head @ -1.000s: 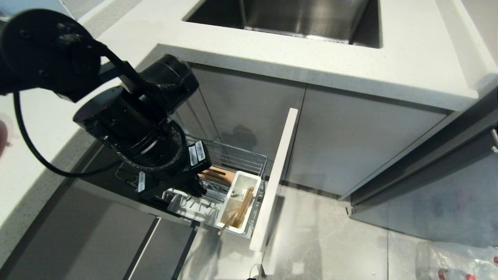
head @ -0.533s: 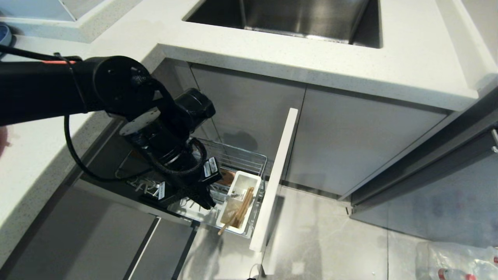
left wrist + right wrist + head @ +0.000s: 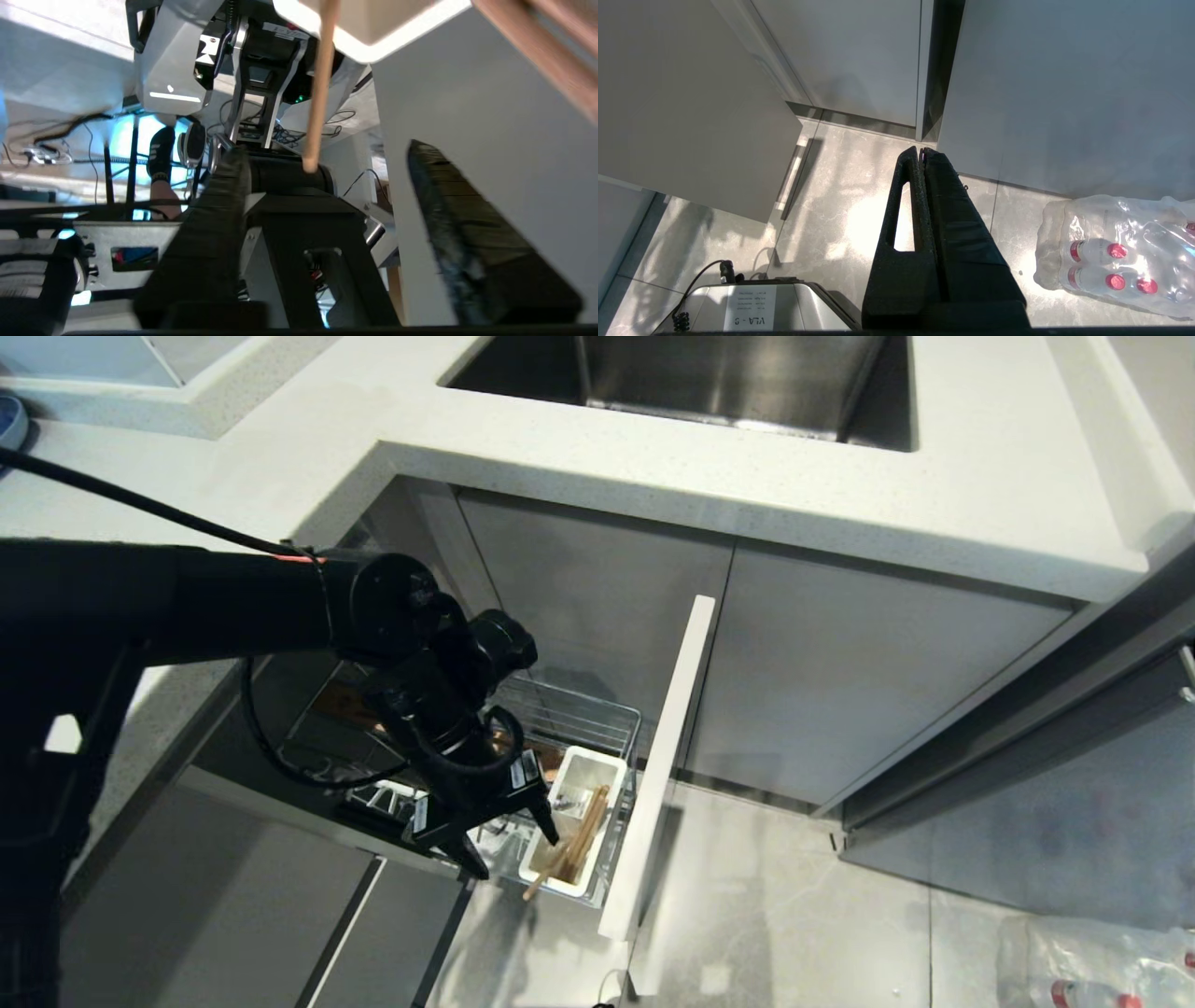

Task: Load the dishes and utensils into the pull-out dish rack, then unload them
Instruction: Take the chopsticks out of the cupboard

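The pull-out dish rack (image 3: 597, 721) stands drawn out under the counter, with its pale front panel (image 3: 665, 756) on edge. Its white caddy (image 3: 571, 821) holds the wooden chopsticks (image 3: 581, 845), which lean out over the near corner. My left gripper (image 3: 518, 857) hangs low just beside the caddy, open. In the left wrist view one chopstick (image 3: 320, 93) ends between the spread fingertips of the left gripper (image 3: 324, 149), untouched. The bowl and spoon do not show. My right gripper (image 3: 922, 150) is parked over the floor, shut and empty.
The steel sink (image 3: 691, 378) is set in the white counter (image 3: 840, 495) above the rack. A blue-grey plate's edge (image 3: 9, 422) shows at the far left. A wrapped pack of water bottles (image 3: 1120, 252) lies on the tiled floor at the right.
My left arm has swung down and toward the rack's front, next to the caddy, and its gripper has gone from shut to open. The chopsticks stay in the caddy.
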Available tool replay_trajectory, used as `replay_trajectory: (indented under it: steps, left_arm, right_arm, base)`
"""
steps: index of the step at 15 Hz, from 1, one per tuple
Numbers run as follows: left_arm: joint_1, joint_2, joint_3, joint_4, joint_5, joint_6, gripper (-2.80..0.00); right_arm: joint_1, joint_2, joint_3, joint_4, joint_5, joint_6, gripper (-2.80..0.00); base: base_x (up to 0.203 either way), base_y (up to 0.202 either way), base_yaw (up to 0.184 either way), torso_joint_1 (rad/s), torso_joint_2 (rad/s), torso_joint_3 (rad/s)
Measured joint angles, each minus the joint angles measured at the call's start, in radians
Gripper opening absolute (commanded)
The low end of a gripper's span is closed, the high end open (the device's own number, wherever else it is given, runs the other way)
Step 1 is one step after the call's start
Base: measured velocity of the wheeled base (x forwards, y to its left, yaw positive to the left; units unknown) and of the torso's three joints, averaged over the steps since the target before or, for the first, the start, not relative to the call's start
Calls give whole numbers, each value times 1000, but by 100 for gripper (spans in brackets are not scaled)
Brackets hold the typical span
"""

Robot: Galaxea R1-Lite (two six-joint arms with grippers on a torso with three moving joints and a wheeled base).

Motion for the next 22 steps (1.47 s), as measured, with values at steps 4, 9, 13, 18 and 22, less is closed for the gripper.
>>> replay_trajectory:
  steps: [4, 9, 13, 18, 22]
  left_arm:
    - [34, 62, -8, -22, -67, 4, 0]
    - [56, 119, -17, -22, -125, 3, 0]
    - [58, 147, -14, -15, -126, 3, 0]
    - [58, 183, -7, -12, -180, 3, 0]
    - [57, 197, 4, -11, -214, 3, 0]
  right_arm:
    - [0, 0, 0, 0, 0, 0, -280]
    - [0, 0, 0, 0, 0, 0, -280]
    - [0, 0, 0, 0, 0, 0, -280]
    - [0, 0, 0, 0, 0, 0, -280]
    - [0, 0, 0, 0, 0, 0, -280]
  base:
    - [0, 0, 0, 0, 0, 0]
    - [0, 0, 0, 0, 0, 0]
    - [0, 0, 0, 0, 0, 0]
    - [0, 0, 0, 0, 0, 0]
    - [0, 0, 0, 0, 0, 0]
